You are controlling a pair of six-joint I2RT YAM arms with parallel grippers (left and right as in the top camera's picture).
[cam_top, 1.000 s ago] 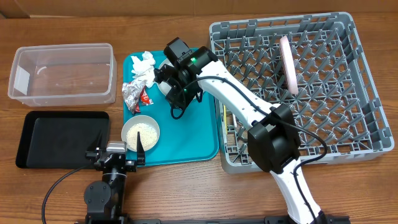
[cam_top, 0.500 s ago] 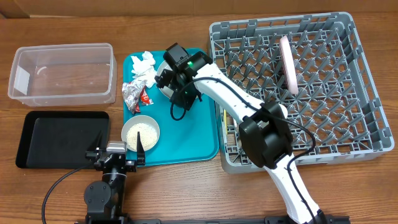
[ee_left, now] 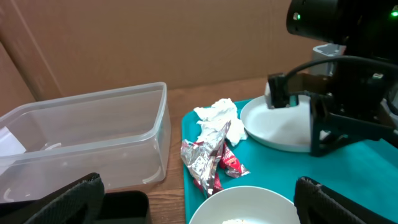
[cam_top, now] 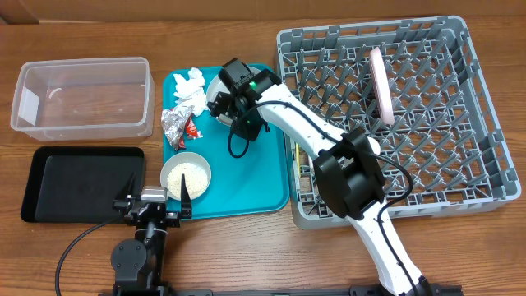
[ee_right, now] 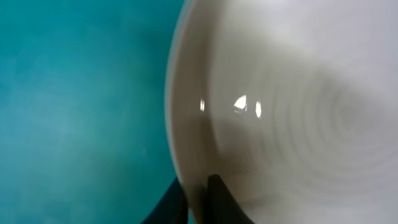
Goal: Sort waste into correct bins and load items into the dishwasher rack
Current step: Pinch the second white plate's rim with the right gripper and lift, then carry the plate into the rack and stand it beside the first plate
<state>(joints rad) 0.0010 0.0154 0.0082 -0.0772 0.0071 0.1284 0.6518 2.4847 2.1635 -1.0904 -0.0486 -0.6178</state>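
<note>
A white plate (cam_top: pixel 219 88) (ee_right: pixel 298 112) lies at the back of the teal tray (cam_top: pixel 246 177). My right gripper (cam_top: pixel 228 105) (ee_right: pixel 196 186) is shut on the plate's rim, one finger outside it and one inside it. Crumpled tissue (cam_top: pixel 191 85) (ee_left: pixel 217 115), a foil wrapper (cam_top: pixel 173 125) (ee_left: pixel 202 158) and a red packet (cam_top: pixel 192 129) (ee_left: pixel 233 163) lie left of the plate. A small bowl with rice (cam_top: pixel 185 175) (ee_left: pixel 249 205) sits at the tray's front left. My left gripper (cam_top: pixel 156 199) (ee_left: pixel 199 208) stays wide open at the table's front, holding nothing.
The clear tub (cam_top: pixel 82 97) (ee_left: pixel 81 137) stands at the back left, with the black tray (cam_top: pixel 82 182) in front of it. The grey rack (cam_top: pixel 444 164) fills the right side, with a pale plate (cam_top: pixel 380 82) on edge in it. A thin yellow utensil (cam_top: pixel 297 152) lies at its left edge.
My right gripper has shifted slightly toward the plate and closed its fingers on the rim. The left arm has not moved.
</note>
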